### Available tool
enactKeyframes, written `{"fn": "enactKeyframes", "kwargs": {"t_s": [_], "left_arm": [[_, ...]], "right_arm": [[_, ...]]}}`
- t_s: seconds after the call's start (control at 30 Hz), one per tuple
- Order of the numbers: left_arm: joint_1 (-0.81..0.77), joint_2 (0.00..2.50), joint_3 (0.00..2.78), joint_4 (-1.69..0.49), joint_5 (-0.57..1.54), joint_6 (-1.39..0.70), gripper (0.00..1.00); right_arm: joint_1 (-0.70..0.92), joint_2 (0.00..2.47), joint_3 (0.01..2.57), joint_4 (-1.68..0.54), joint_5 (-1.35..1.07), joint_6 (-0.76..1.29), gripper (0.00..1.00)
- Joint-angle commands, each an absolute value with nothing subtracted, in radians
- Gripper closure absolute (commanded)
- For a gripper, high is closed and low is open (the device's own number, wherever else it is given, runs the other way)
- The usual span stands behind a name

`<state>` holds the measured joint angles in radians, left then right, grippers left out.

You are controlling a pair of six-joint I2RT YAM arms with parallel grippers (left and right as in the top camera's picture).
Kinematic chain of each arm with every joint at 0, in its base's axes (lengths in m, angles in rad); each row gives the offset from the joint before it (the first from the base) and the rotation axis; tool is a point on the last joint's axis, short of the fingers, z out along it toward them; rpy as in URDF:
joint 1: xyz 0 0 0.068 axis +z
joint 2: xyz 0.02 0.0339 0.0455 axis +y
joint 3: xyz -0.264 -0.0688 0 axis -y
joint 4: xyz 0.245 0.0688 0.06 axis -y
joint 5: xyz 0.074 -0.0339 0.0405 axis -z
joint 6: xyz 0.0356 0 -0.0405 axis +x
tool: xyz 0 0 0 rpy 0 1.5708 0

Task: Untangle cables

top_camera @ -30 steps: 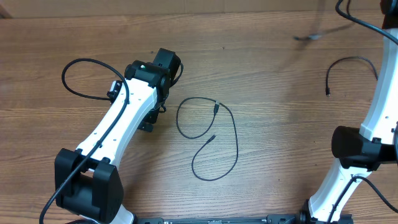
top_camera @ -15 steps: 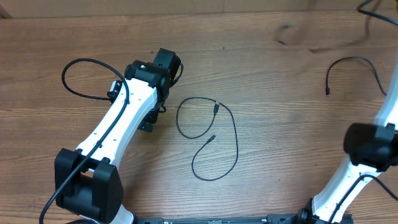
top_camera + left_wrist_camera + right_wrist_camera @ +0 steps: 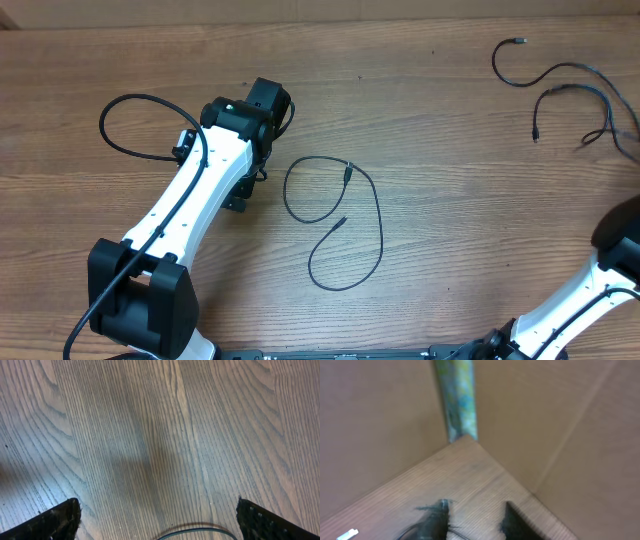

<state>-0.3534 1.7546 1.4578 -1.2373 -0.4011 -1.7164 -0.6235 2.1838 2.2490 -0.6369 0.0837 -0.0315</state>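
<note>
Two cables (image 3: 560, 89) now lie dropped at the far right, well apart from the mid-table loop (image 3: 345, 225), so that separation looks done; right claw (image 3: 475, 510) is part open and empty, left claw (image 3: 157, 522) wide and empty.

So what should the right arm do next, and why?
Probably bring the open right claw down onto one of the right cables and drag it clear. Those two lie close together and seem to cross towards their right ends, while the middle cable lies alone.
</note>
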Motion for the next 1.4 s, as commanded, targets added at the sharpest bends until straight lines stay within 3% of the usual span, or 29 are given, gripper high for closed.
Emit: {"fn": "enactKeyframes", "kwargs": {"t_s": [0.0, 0.03, 0.13, 0.33, 0.5, 0.63, 0.8, 1.03, 1.2, 1.37], "left_arm": [[-0.354, 1.756, 1.469, -1.241, -0.425, -1.702, 0.0], [-0.353, 1.756, 1.469, -1.241, -0.425, -1.702, 0.01], [-0.354, 1.756, 1.469, -1.241, -0.425, -1.702, 0.0], [-0.354, 1.756, 1.469, -1.241, -0.425, -1.702, 0.01], [-0.354, 1.756, 1.469, -1.24, -0.425, -1.702, 0.0], [-0.354, 1.756, 1.469, -1.241, -0.425, -1.702, 0.0], [-0.354, 1.756, 1.469, -1.241, -0.425, -1.702, 0.0], [-0.354, 1.756, 1.469, -1.241, -0.425, -1.702, 0.01], [-0.354, 1.756, 1.469, -1.24, -0.425, -1.702, 0.0], [-0.354, 1.756, 1.469, -1.241, -0.425, -1.702, 0.0]], "right_arm": [[-0.659, 2.173, 2.243, -0.632, 0.062, -0.023, 0.34], [-0.674, 2.173, 2.243, -0.649, -0.017, -0.023, 0.16], [-0.675, 2.173, 2.243, -0.708, -0.174, -0.024, 0.01], [-0.646, 2.173, 2.243, -0.899, -0.587, -0.025, 0.0], [-0.553, 2.173, 2.243, -1.176, -0.647, -0.096, 0.0], [-0.429, 2.173, 2.243, -1.365, -0.645, -0.226, 0.0], [-0.223, 2.173, 2.243, -1.489, -0.627, -0.237, 0.0], [0.075, 2.174, 2.243, -1.624, -0.379, -0.237, 0.0], [0.217, 2.174, 2.176, -1.648, -0.22, -0.134, 0.0], [0.287, 2.174, 2.019, -1.595, -0.21, -0.131, 0.0]]}}
